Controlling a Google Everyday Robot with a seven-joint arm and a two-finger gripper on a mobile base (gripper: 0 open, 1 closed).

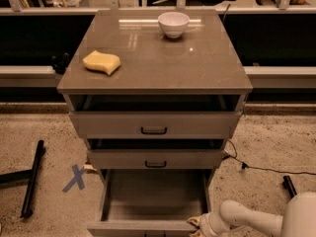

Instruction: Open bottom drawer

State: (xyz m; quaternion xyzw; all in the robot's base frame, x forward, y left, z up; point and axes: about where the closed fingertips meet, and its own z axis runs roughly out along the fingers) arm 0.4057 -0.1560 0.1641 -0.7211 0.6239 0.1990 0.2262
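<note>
Standing pulled far out, the bottom drawer [155, 195] shows its plain grey tray; the tool [196, 224] sits at the right end of its front, and whether it grips anything cannot be told.

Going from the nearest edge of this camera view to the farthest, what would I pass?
First the gripper at the front right corner of the bottom drawer → middle drawer front → top drawer front → yellow sponge → white bowl.
</note>
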